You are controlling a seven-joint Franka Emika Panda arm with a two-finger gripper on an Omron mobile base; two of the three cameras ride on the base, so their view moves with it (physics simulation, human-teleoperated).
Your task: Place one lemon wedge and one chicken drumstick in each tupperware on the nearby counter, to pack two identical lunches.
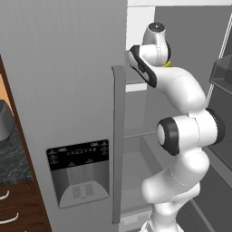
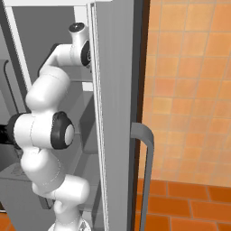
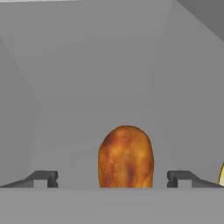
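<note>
I am reaching into an open grey fridge (image 1: 63,90), my arm stretched up toward one of its shelves, with orange tiled wall (image 2: 189,90) off to the right. In the hand view a chicken drumstick (image 3: 126,156) stands with its fat rounded end up, glossy orange-brown, set against the pale grey inner walls of the fridge. It lies right between my two finger tips (image 3: 43,178), and my pincer (image 3: 114,179) is spread wide, each tip well clear of the meat on either side. At the far right edge of that view a sliver of pale yellow shows, a lemon wedge (image 3: 221,174), just beside my right tip. In the left base view, the dark speckled counter (image 1: 11,156) sits at the far left beyond the fridge door, over wood drawers (image 1: 18,208) with silver handles.
</note>
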